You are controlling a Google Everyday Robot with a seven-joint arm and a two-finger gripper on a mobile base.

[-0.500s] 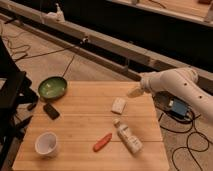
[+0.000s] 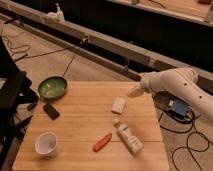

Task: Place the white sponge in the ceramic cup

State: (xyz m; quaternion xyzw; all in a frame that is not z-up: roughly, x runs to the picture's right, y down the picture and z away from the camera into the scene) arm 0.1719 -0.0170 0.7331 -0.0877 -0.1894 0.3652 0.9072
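One cup (image 2: 46, 144) stands at the counter's (image 2: 82, 122) lower left, with one green bowl (image 2: 52, 87) and one black slab (image 2: 51, 110) above it. Then come one red stick (image 2: 102, 142), one sponge (image 2: 118, 105) at centre, and one bottle (image 2: 127, 136). The pincer (image 2: 134, 92) hovers just upper right of the sponge. The pincer is spread. The step looks like the reach, so next it must descend and pinch the sponge.

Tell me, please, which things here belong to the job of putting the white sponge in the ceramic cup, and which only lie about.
For the job: white sponge, middle of the wooden table; ceramic cup, near left corner; gripper, by the right edge, close to the sponge.
Lying about: green bowl; black flat object; red object; white bottle.
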